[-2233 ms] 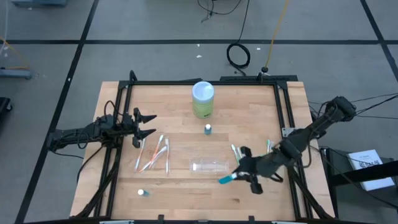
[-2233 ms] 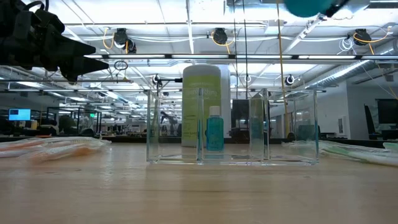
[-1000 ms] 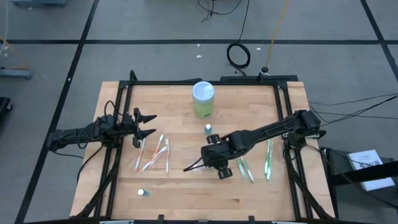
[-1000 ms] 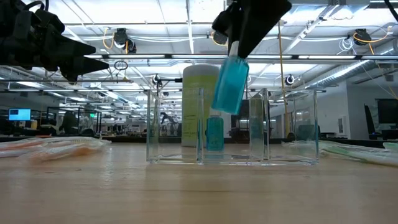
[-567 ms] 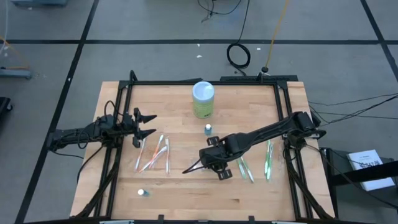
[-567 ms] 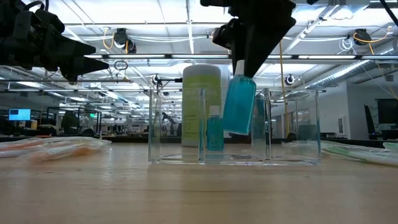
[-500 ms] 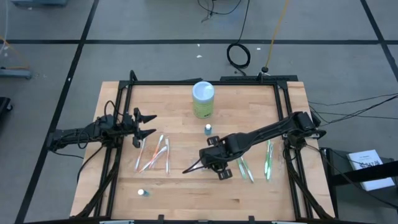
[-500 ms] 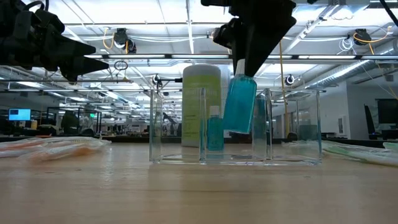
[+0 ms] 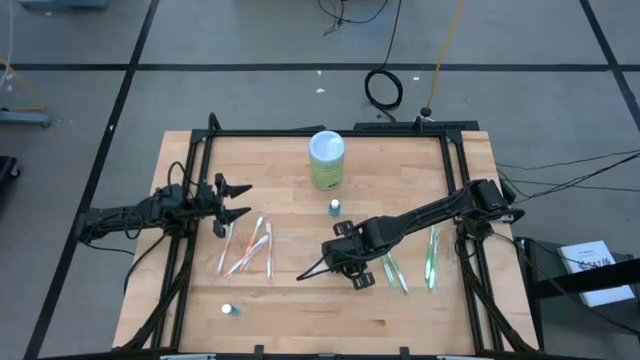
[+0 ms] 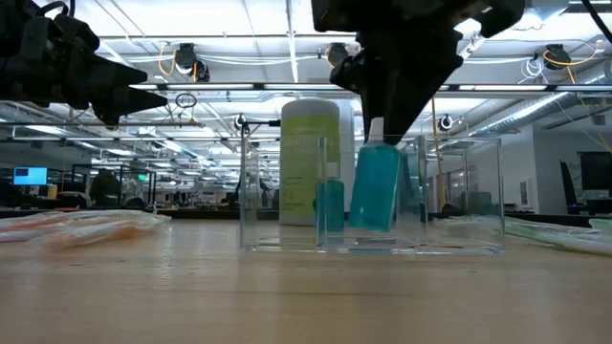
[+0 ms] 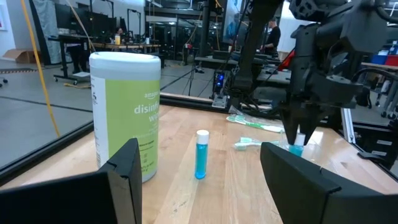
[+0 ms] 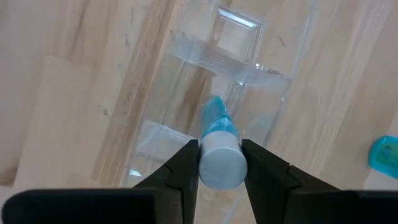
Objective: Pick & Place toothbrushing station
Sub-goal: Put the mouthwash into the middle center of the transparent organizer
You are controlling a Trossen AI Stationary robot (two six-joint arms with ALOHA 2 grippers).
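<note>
Placing step: right claw (image 10: 382, 134) is pinching blue bottle's (image 10: 375, 199) white cap, lowering it inside clear organizer (image 10: 459, 205) mid-counter. Next, probably: seat bottle, release. Left claw (image 9: 232, 200) is hanging spread, empty, near counter's left edge.

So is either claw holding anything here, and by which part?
The right claw grips the blue bottle by its white cap, lowering it into the clear organizer. The left claw holds nothing.
</note>
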